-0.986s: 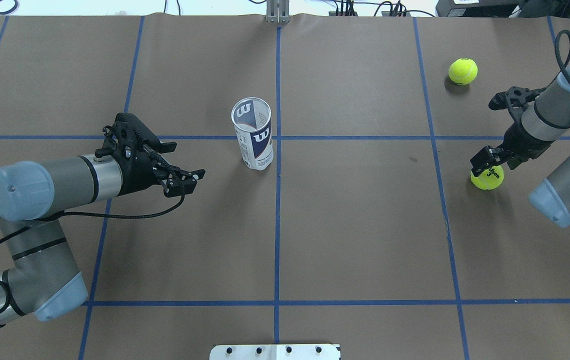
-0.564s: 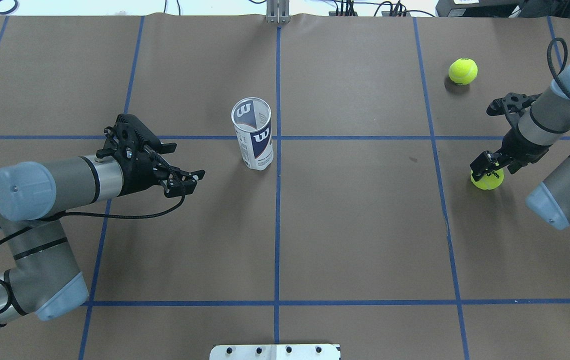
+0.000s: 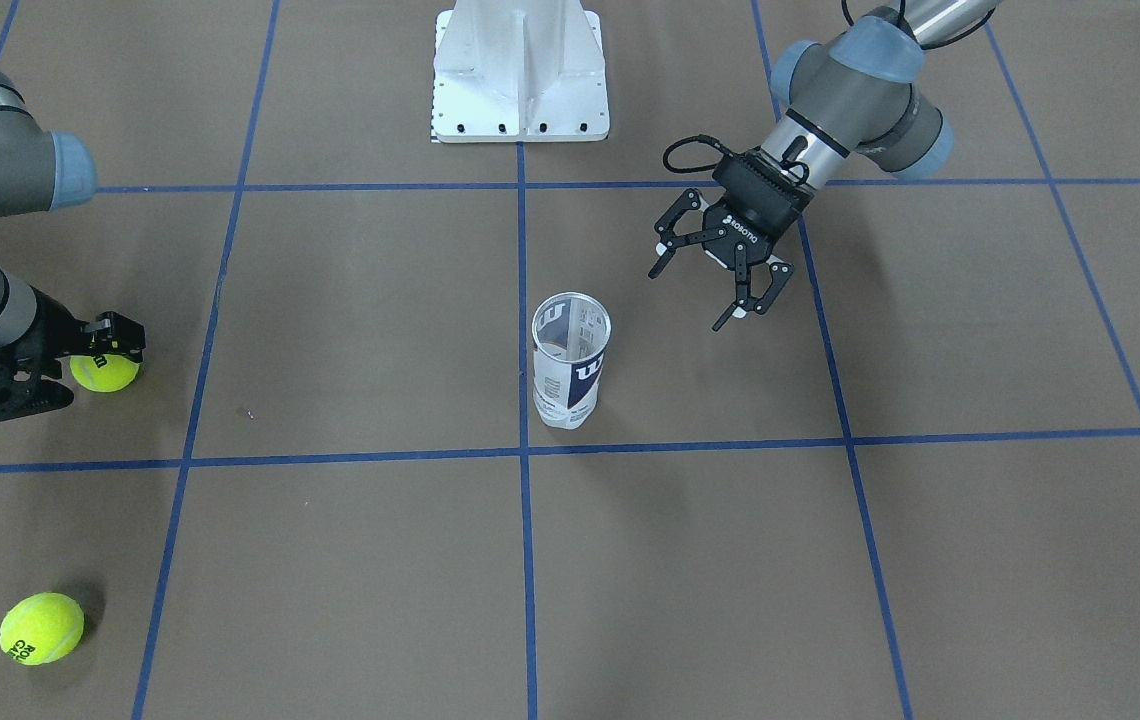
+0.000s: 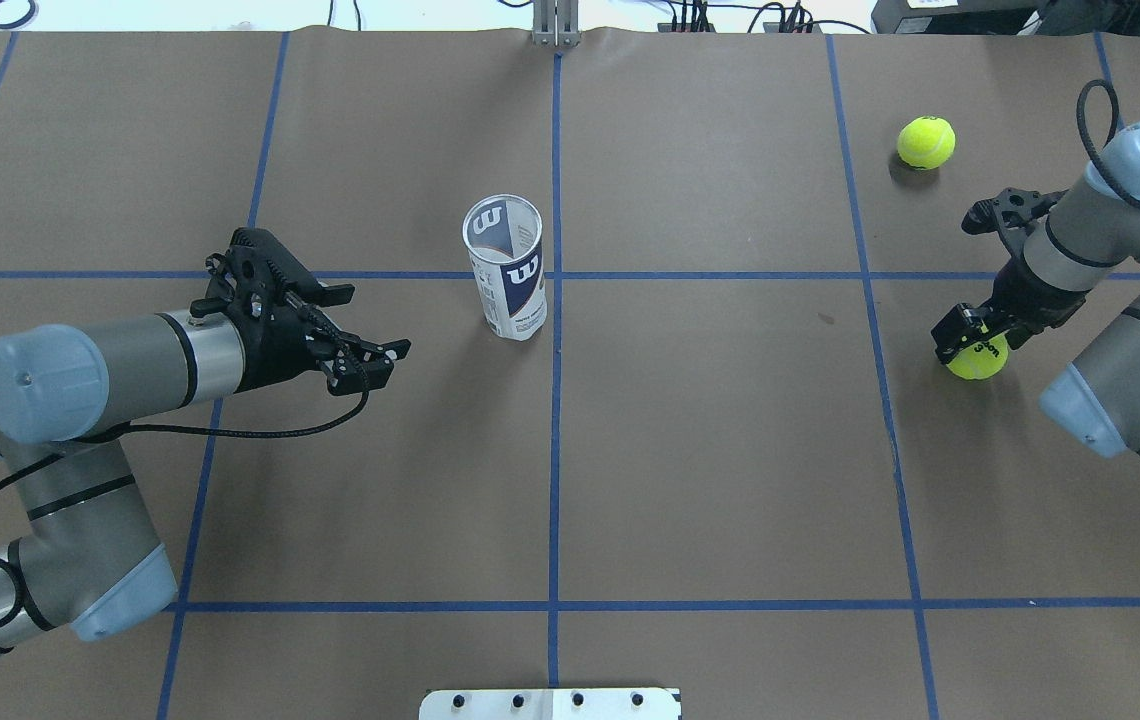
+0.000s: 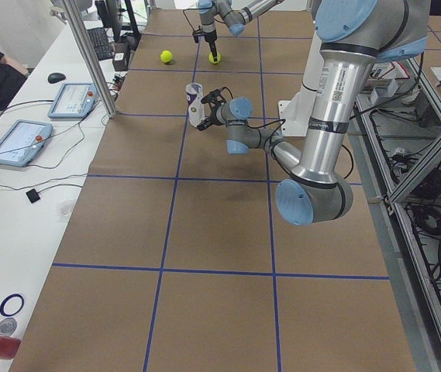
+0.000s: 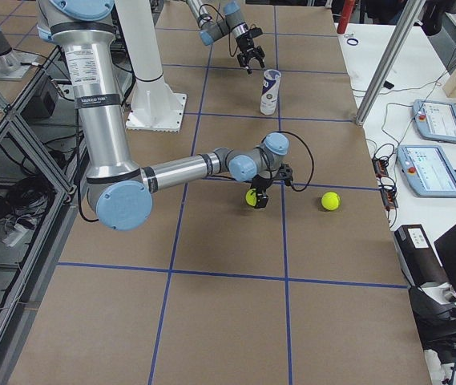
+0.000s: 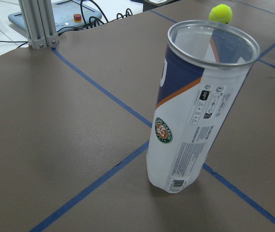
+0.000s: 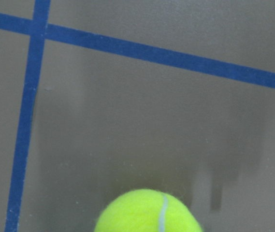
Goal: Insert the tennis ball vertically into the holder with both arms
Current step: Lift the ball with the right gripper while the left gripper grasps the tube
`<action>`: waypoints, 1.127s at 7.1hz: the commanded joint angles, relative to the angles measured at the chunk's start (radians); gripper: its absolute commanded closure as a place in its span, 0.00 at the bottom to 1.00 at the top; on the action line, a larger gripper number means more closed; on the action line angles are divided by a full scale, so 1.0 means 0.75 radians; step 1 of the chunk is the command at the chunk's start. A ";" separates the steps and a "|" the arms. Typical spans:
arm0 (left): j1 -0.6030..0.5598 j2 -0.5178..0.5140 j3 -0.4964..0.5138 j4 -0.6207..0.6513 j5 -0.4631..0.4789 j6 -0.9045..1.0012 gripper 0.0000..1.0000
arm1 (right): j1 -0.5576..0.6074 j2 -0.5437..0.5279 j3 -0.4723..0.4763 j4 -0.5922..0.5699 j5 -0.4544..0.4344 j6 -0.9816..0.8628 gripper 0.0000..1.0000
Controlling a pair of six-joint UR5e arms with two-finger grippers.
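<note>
— Brown paper table [image 4: 710, 450]: we see open room all round the one holder [image 4: 515, 290], upright near centre.
— Left gripper [image 3: 685, 298] gapes wide beside it. Right gripper [image 4: 970, 345] straddles the near ball [image 4: 982, 364], grip unclear to us; the far ball [image 4: 926, 142] makes two.

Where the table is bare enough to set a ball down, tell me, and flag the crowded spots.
Free: the wide stretch between the holder and the right gripper over the near ball; also the middle squares toward the white base. Crowded: beside the holder, where the open left gripper hovers, and around the far ball.
</note>
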 commanded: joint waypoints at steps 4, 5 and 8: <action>0.002 -0.012 0.009 0.002 0.000 0.005 0.01 | 0.024 0.021 0.100 -0.002 -0.001 0.002 1.00; 0.006 -0.048 0.065 -0.002 0.000 0.001 0.01 | 0.089 0.066 0.109 -0.010 0.013 0.000 1.00; 0.016 -0.163 0.197 -0.057 0.010 -0.009 0.01 | 0.157 0.195 0.105 -0.023 0.036 0.022 1.00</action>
